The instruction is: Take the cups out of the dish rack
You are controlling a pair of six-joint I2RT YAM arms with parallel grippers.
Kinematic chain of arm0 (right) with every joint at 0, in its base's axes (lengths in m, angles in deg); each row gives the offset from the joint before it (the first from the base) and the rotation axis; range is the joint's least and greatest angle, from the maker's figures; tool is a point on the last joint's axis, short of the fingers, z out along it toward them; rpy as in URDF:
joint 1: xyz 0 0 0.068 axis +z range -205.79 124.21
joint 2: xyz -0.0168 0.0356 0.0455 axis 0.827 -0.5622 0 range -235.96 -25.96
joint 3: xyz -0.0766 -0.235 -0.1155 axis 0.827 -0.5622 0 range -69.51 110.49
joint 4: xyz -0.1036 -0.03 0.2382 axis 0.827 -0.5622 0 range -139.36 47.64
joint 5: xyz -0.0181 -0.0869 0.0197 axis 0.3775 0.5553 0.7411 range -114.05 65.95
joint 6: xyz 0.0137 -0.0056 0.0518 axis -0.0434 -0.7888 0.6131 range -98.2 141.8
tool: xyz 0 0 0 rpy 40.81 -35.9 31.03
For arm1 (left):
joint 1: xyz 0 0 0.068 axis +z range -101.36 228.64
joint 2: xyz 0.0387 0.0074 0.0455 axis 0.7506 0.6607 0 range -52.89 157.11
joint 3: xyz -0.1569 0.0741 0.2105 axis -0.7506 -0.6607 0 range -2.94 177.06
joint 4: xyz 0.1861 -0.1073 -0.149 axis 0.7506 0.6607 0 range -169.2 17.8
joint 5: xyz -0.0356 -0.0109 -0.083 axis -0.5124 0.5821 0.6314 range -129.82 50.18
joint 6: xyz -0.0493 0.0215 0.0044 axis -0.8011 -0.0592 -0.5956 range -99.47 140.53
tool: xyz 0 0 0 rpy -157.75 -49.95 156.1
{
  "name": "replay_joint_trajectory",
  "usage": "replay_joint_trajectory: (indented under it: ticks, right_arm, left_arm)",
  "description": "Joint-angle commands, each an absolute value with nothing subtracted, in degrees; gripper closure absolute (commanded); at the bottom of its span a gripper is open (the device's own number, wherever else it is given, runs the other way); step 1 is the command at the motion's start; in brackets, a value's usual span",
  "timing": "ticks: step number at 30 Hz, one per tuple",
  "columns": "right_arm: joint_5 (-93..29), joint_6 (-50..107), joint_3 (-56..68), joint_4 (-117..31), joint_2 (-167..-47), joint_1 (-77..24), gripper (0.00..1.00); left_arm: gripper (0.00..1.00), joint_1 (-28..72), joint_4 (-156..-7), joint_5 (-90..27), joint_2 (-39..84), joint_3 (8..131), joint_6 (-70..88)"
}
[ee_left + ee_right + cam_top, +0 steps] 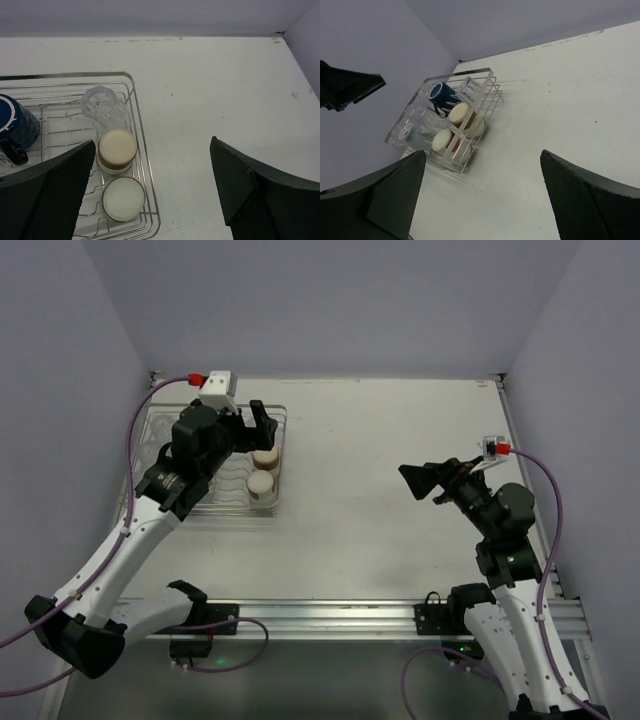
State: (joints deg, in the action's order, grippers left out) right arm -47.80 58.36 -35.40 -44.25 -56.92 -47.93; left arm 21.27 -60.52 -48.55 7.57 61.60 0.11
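Observation:
The silver wire dish rack [228, 508] stands at the table's left. At its right end two brown-tan cups [265, 456] [261, 485] sit upside down. The left wrist view shows them [117, 147] [123, 199], a clear tumbler [100, 103] behind them, and a dark blue mug [15, 122] further left. My left gripper [252, 435] is open and empty above the rack's right end, over its edge wire [136, 107]. My right gripper [425, 480] is open and empty at mid-right, far from the rack. Its view shows the rack [485, 80], mug [441, 93] and tan cups [465, 117].
Lilac walls close in the table at the back and both sides. The rack sits close to the left wall. Bare white tabletop [380, 440] lies between the rack and my right arm. A metal rail [330, 615] runs along the near edge.

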Motion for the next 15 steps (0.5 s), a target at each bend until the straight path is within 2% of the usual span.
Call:
replay_joint_trajectory:
  ticks: [1,7,11,15]
  right_arm:
    - [-50.2,59.2,-36.6,-43.0,-56.2,-48.1,0.01]
    - [-50.4,58.8,-37.8,-42.8,-55.6,-48.1,0.01]
    - [-50.5,58.5,-38.4,-42.7,-56.0,-48.1,0.02]
    - [-50.8,58.5,-39.5,-41.2,-56.5,-48.1,0.02]
  left_arm:
    - [0.0,21.7,-58.9,-52.7,11.3,64.4,-0.4]
    - [0.0,22.3,-61.3,-55.5,19.5,67.3,-2.3]
    - [0.0,29.5,-61.2,-52.1,27.9,70.6,-5.1]
    - [0.0,31.5,-61.9,-51.9,32.3,72.6,-5.2]
